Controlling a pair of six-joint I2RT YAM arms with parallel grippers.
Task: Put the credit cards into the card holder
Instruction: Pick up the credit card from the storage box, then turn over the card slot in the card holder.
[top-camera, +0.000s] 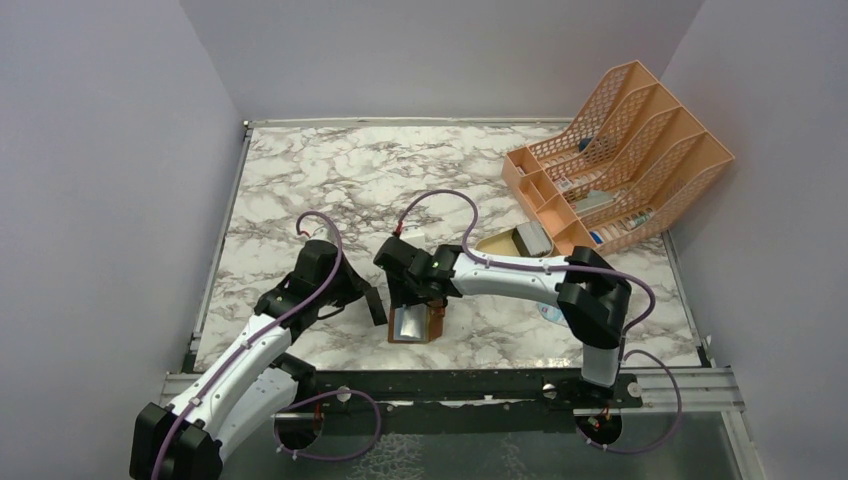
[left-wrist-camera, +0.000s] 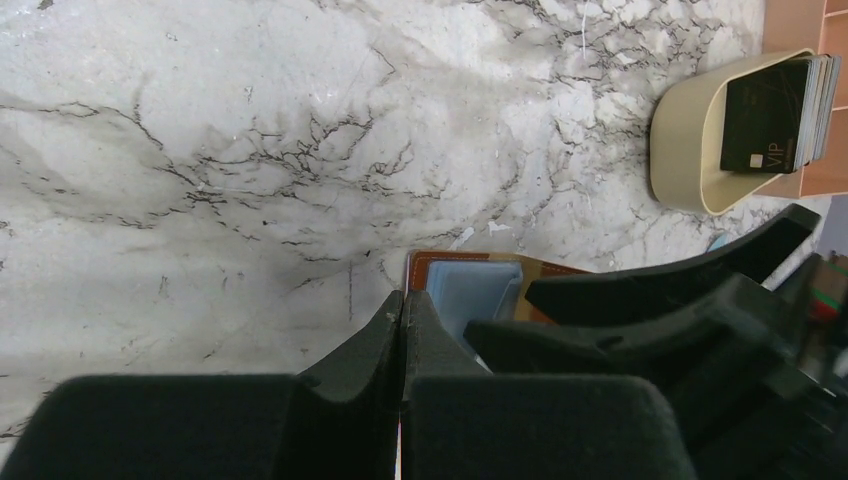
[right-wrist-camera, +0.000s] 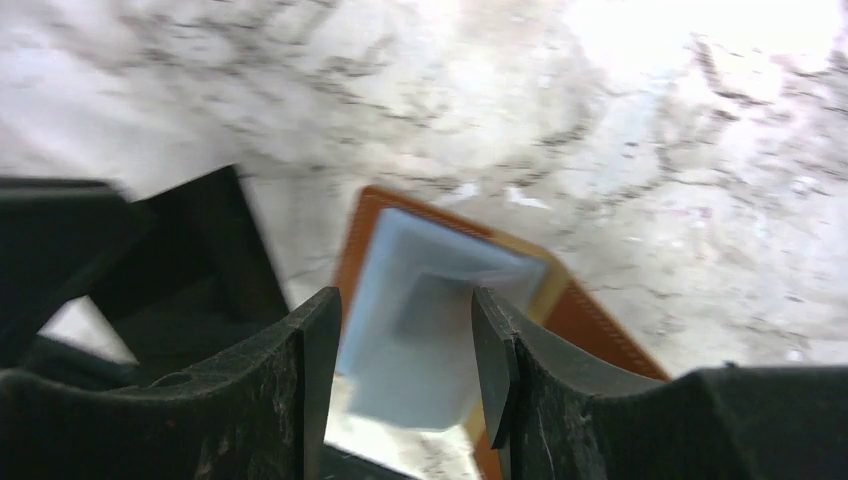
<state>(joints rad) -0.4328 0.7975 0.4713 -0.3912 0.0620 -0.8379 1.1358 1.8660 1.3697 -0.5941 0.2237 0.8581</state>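
The card holder (top-camera: 414, 324) lies open near the table's front, brown leather with pale clear sleeves (right-wrist-camera: 420, 320) facing up. My right gripper (right-wrist-camera: 405, 350) hangs open just above those sleeves, one finger on each side and nothing held. A greyer rectangle shows inside the sleeves, too blurred to name. My left gripper (left-wrist-camera: 403, 300) is shut on a thin black card, its tips at the card holder's (left-wrist-camera: 470, 285) left edge. The credit cards (left-wrist-camera: 775, 120) stand stacked in a tan oval tray (left-wrist-camera: 685, 150), a dark card in front.
An orange mesh file rack (top-camera: 620, 160) fills the back right corner, with the tray (top-camera: 497, 241) just in front of it. A small blue-and-clear packet (top-camera: 548, 312) lies partly under the right arm. The two grippers sit close together over the card holder.
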